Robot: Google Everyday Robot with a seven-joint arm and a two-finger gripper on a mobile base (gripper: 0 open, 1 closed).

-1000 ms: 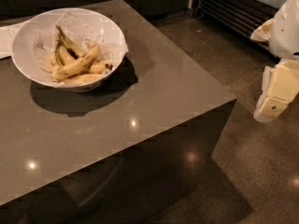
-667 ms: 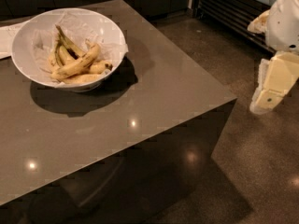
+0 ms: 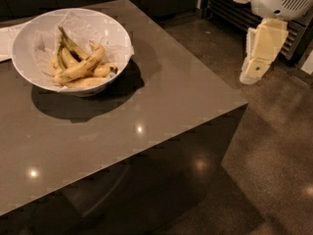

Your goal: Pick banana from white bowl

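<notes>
The white bowl (image 3: 23, 53) stands on the dark table (image 3: 171, 97) at the far left, lined with crinkled white paper. Inside it, a loose yellow banana (image 3: 80, 67) lies slantwise on top of other bananas, some joined at a dark greenish stem (image 3: 66, 39). My gripper (image 3: 257, 58) hangs in the air at the upper right, beyond the table's right edge and over the floor. It is far from the bowl and holds nothing that I can see.
A white sheet (image 3: 6, 40) lies on the table left of the bowl. A dark slatted unit (image 3: 230, 9) stands behind my arm at the upper right. The glossy floor (image 3: 279, 146) lies to the right of the table's edge.
My gripper has moved up and to the left, closer to the table's right edge. The bowl and bananas have not moved.
</notes>
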